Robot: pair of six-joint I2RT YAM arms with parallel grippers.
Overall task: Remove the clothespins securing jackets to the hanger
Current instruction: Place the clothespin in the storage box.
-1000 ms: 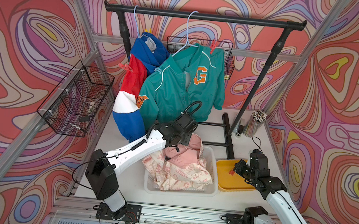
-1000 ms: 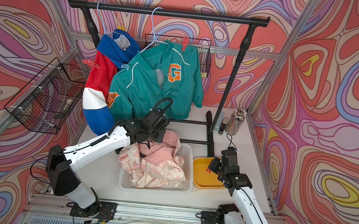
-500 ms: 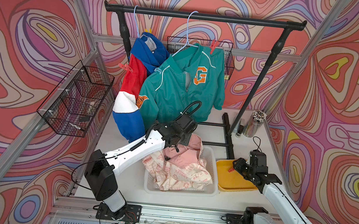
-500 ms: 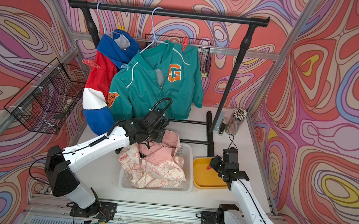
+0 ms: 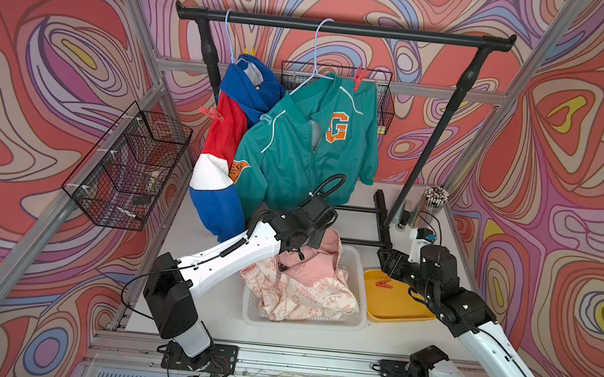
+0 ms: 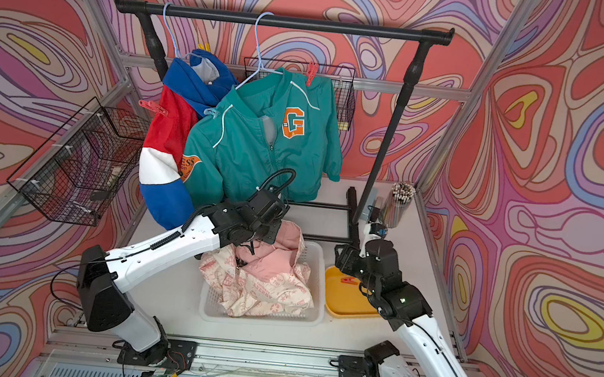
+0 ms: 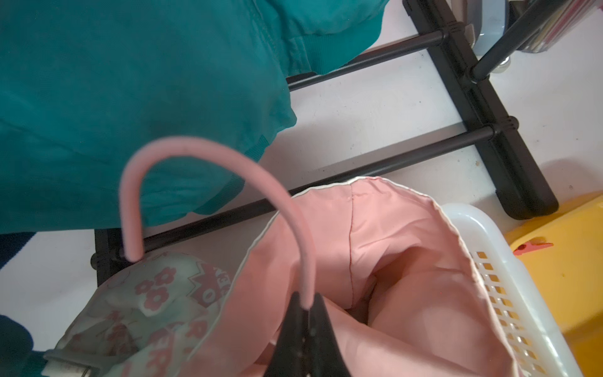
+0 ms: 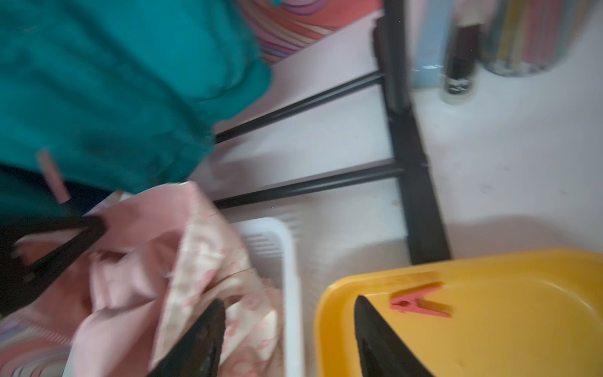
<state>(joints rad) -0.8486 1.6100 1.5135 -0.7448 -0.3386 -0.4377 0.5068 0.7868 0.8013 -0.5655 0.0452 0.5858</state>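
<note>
Orange "G" patch on teal jacket, "ENERGY" on pink-and-cream jacket

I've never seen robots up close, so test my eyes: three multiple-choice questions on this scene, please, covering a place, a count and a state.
1. Where does the loose clothespin lie? A) a jacket pocket B) the yellow tray C) a glass bowl
2. How many garments hang from the rail? A) one B) three C) two
3. The right gripper is: A) open B) shut on the clothespin C) shut on fabric
Answers: B, it rests on the tray; C, only the blue-red-white jacket and teal jacket hang; A, its jaws stand apart.
</note>
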